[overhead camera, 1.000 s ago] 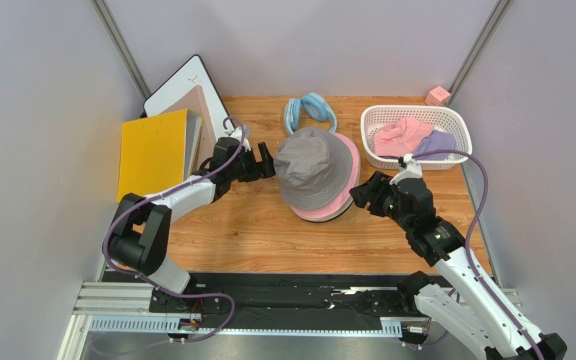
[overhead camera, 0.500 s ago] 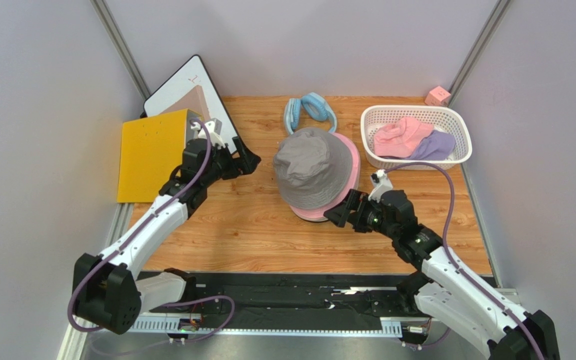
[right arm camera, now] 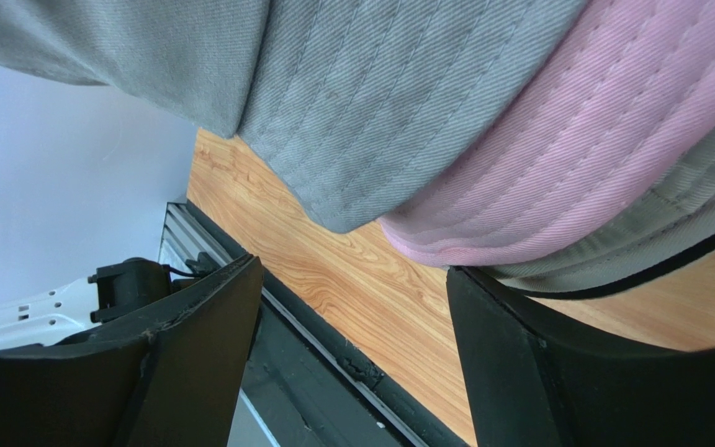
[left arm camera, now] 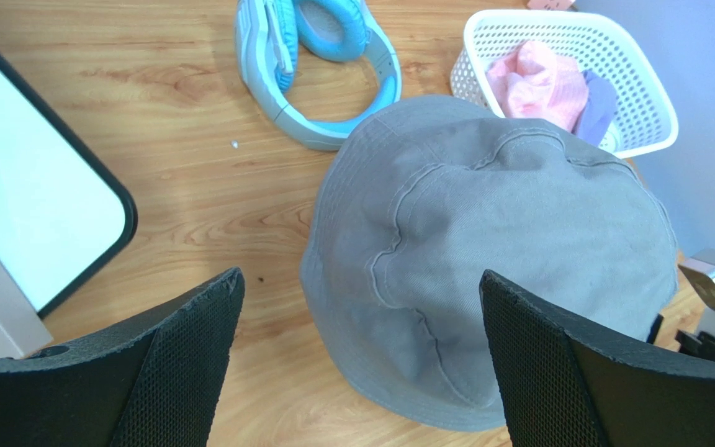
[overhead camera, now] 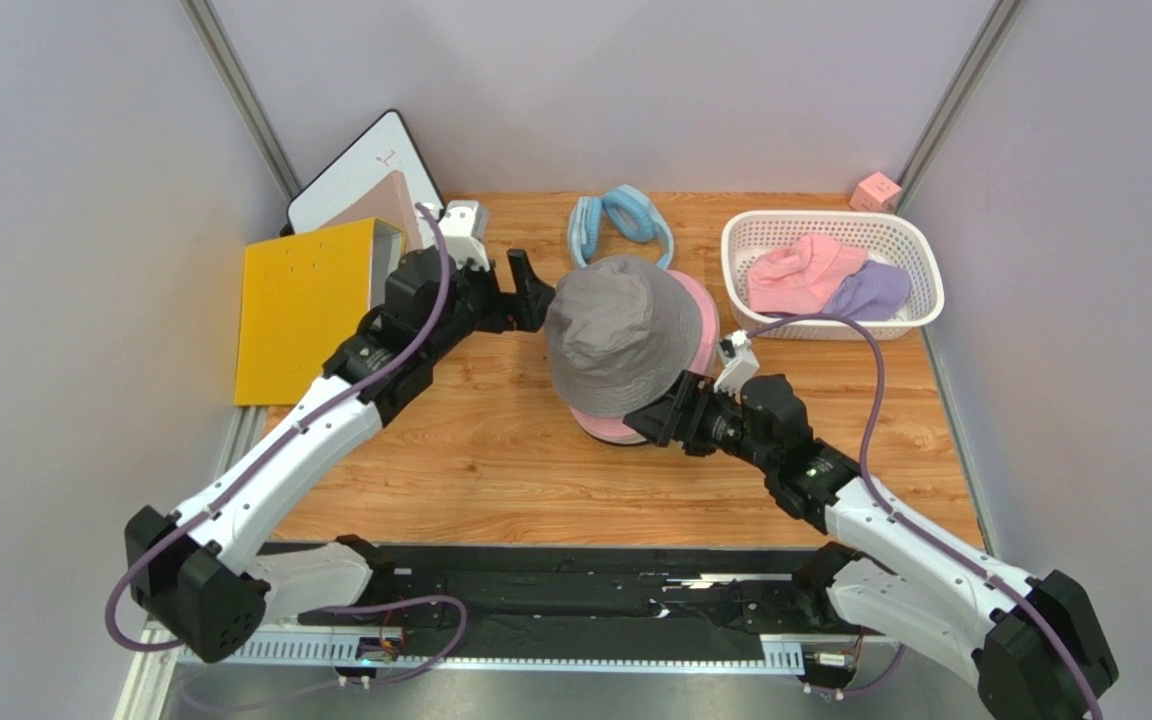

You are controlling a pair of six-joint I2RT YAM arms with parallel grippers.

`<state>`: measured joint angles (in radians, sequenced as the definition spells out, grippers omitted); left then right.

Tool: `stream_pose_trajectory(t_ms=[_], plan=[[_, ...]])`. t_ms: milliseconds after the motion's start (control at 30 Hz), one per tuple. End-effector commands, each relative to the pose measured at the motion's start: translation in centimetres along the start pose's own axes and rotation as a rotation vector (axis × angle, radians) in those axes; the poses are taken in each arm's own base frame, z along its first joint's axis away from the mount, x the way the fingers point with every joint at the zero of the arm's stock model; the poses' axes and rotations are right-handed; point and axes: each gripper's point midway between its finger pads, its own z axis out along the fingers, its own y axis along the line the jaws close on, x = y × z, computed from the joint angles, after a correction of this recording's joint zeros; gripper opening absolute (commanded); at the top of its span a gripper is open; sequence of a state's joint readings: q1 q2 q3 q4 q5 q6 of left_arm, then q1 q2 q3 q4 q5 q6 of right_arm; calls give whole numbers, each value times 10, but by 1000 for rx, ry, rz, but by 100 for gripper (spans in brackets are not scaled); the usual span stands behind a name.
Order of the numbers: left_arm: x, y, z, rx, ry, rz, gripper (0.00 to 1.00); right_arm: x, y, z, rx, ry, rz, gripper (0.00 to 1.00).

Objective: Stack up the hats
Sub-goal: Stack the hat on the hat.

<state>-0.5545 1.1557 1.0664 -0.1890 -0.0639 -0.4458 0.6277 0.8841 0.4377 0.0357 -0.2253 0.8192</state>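
Far left on the table lay a yellow folder, with a white board propped behind it against the wall. The left arm reached past them, and the left gripper hung just beside the left edge of the stack with its jaws spread wide and nothing between them. From its own camera, the left gripper looked down on the grey hat from above.

The grey hat sat in the middle of the table, crown up, on top of the stack. A pink hat lay under it, its brim showing along the right and near sides. Behind the stack, near the back wall, lay a pair of light blue headphones.

The right gripper was low at the near right edge of the stack. Its jaws were parted and clamped on nothing. Its wrist camera showed the grey brim and the pink brim just ahead of it. Under the pink brim was a paler layer with a dark edge, and I couldn't tell what that was.

Further right, a white basket held a pink cloth and a lavender cloth, crumpled side by side. A small pink cube sat in the back corner.
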Motion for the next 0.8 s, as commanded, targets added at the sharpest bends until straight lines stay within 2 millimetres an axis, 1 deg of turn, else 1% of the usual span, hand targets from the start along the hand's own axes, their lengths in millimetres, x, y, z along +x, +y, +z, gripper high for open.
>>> stream_pose_trajectory(t_ms=[0, 33, 67, 133, 167, 200, 333, 433, 467, 500, 600, 667, 767], plan=[[4, -3, 22, -35, 42, 110, 99, -15, 26, -1, -38, -57, 3, 77], [3, -5, 26, -37, 48, 120, 99, -15, 24, -2, -8, -62, 3, 77], [12, -5, 33, -46, 75, 130, 99, -8, 14, -6, 54, -39, 3, 77], [17, -6, 39, -45, 90, 139, 100, -5, 15, -12, 68, -42, 1, 78], [20, -8, 42, -36, 93, 140, 99, 0, 12, -14, 69, -29, 9, 78], [21, -8, 42, -35, 93, 139, 100, 1, 18, -19, 42, -33, 13, 78], [25, -5, 41, -46, 92, 131, 99, -2, 27, -23, -1, -55, 25, 78], [24, -6, 37, -42, 89, 128, 99, -4, 35, -14, -33, -49, 15, 78], [22, -6, 35, -42, 84, 126, 99, -8, 41, -7, -59, -60, 12, 77], [23, -5, 34, -44, 86, 126, 100, -10, 46, -4, -76, -56, 10, 77], [23, -3, 31, -52, 87, 130, 100, -11, 46, 10, -69, -43, 0, 75], [23, -3, 30, -52, 89, 128, 99, -14, 51, 16, -98, -53, -8, 73], [23, -4, 29, -47, 85, 130, 99, -16, 55, 21, -112, -55, -10, 71]])
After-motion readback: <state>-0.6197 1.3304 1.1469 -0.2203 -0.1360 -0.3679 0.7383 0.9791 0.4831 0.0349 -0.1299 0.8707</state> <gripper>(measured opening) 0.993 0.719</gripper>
